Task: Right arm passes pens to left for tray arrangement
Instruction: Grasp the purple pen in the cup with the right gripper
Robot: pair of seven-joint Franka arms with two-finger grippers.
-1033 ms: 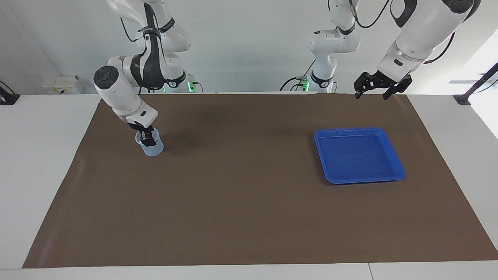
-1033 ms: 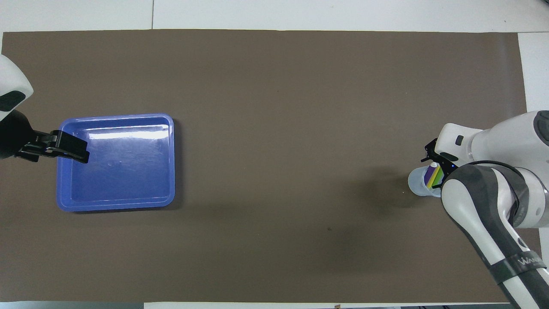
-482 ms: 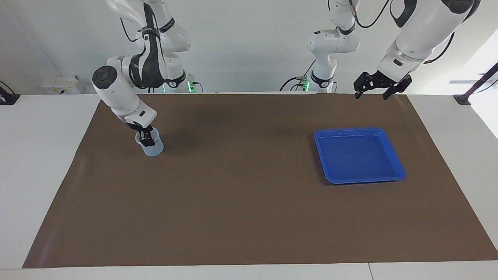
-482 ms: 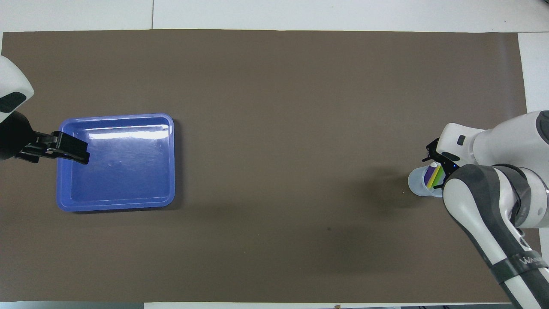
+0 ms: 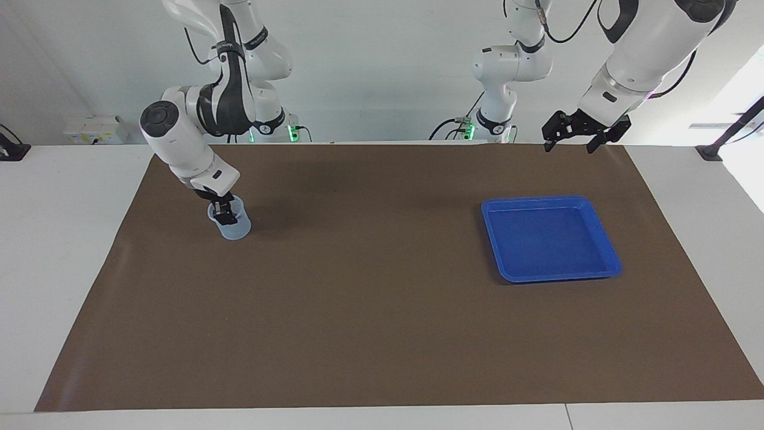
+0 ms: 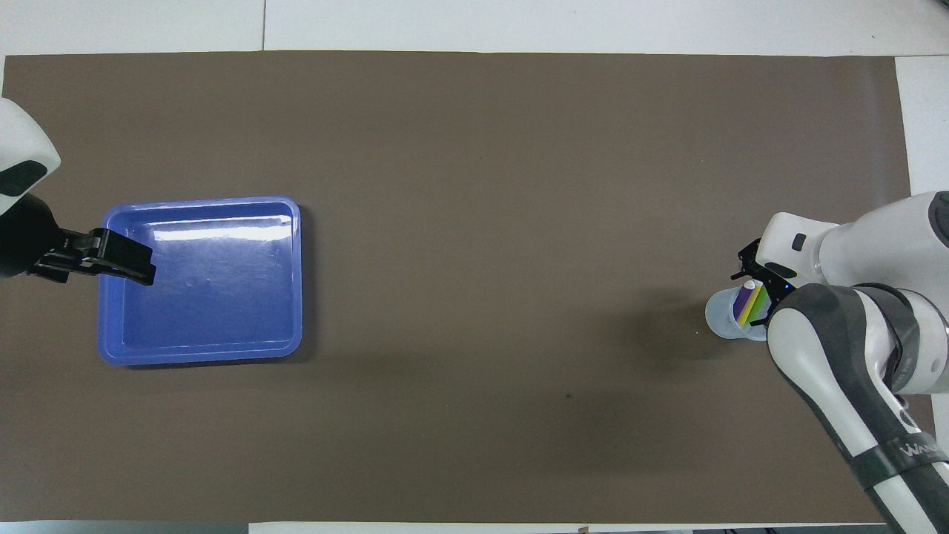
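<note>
Three pens, purple (image 6: 742,300), yellow (image 6: 750,302) and green (image 6: 757,309), stand together in a small translucent bluish cup (image 5: 234,227) toward the right arm's end of the table. The cup also shows in the overhead view (image 6: 719,315). My right gripper (image 5: 223,210) reaches down into the cup's mouth, right at the pens; the facing view hides the pens. The blue tray (image 5: 552,239) lies empty toward the left arm's end and shows in the overhead view too (image 6: 215,311). My left gripper (image 5: 570,142) is open and empty, raised in the air by the tray's robot-side edge, waiting.
A brown mat (image 5: 370,310) covers the table between cup and tray. White table margins (image 5: 65,239) border the mat at both ends. The robots' bases and cables stand along the robots' edge.
The right arm has stayed still with its gripper still in the cup. The left arm, the tray and the cup have stayed put.
</note>
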